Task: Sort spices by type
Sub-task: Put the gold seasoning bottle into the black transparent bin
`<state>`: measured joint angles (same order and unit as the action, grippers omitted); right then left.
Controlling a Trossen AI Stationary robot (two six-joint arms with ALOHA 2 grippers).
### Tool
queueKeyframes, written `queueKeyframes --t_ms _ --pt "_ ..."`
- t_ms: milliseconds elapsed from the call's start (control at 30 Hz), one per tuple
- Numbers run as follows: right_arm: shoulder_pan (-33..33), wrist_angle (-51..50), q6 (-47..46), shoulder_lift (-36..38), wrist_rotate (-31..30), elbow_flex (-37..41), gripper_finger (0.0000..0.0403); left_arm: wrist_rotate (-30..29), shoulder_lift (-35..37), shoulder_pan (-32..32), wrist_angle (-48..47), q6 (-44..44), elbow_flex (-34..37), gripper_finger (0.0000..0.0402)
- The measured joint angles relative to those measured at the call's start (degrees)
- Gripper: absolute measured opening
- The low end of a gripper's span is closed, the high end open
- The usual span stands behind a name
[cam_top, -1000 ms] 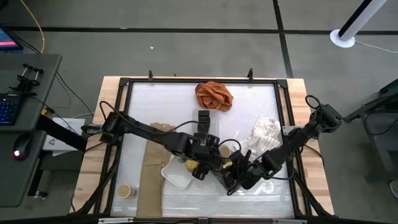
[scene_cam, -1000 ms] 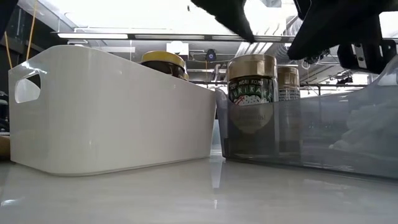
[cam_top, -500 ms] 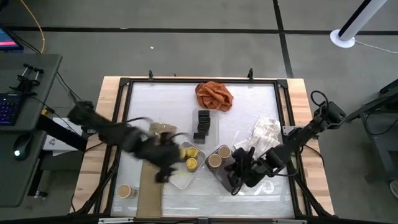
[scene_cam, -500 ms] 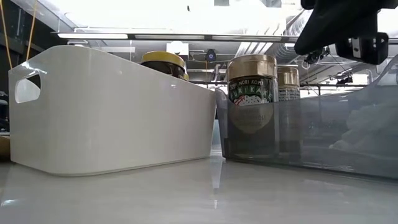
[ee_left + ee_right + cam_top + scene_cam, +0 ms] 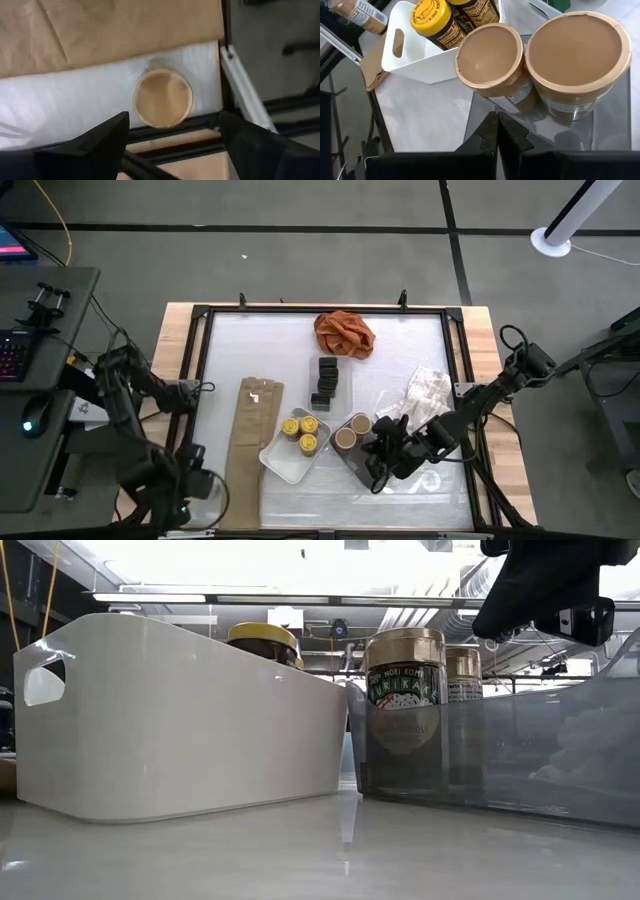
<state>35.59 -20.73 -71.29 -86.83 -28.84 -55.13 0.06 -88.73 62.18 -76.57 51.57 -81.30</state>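
Yellow-lidded jars [image 5: 300,432] stand in the white tray [image 5: 280,465]. Two tan-lidded jars [image 5: 490,52] [image 5: 577,50] stand in the clear grey tray [image 5: 352,462] beside it. A third tan-lidded jar [image 5: 162,97] stands alone at the table's near left corner. My left gripper [image 5: 172,145] hovers open above that jar, a finger on either side, apart from it. My right gripper [image 5: 496,132] is shut and hangs above the grey tray's near side, touching nothing. The little black boxes [image 5: 325,380] lie mid-table.
A flat brown paper bag [image 5: 250,445] lies left of the white tray. An orange cloth [image 5: 343,332] sits by the far edge, and crumpled clear plastic [image 5: 425,390] lies toward the right. A black frame [image 5: 225,55] borders the table beside the lone jar.
My left arm has swung away from the grey tray at mid-table toward the near left corner and now hangs over the lone tan-lidded jar. A tan-lidded jar it was over stays in the grey tray. My right gripper has barely moved.
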Motion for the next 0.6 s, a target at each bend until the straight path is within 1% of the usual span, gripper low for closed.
queueKeyframes --t_ms 100,200,367,500,600 --pt "0.00 -0.52 0.00 0.00 -0.03 0.00 0.0000 -2.19 -1.53 1.60 -0.34 -2.19 0.05 0.0294" --pt "0.00 -0.59 0.00 0.00 -0.04 0.00 0.0000 -1.93 -3.40 1.81 -0.02 -2.71 0.04 0.0294" --pt "0.01 -0.90 0.00 0.00 -0.09 0.00 0.0000 -2.25 -7.05 1.78 -0.21 -6.05 0.04 0.0294" --pt "0.00 -0.90 -0.21 0.00 -0.09 0.00 0.0000 -1.56 -9.32 1.63 -0.41 -4.91 0.04 0.0294" --pt "0.00 -0.90 -0.22 0.00 -0.10 0.00 0.0000 -1.52 -9.16 1.79 -0.33 -1.89 1.18 0.0294"
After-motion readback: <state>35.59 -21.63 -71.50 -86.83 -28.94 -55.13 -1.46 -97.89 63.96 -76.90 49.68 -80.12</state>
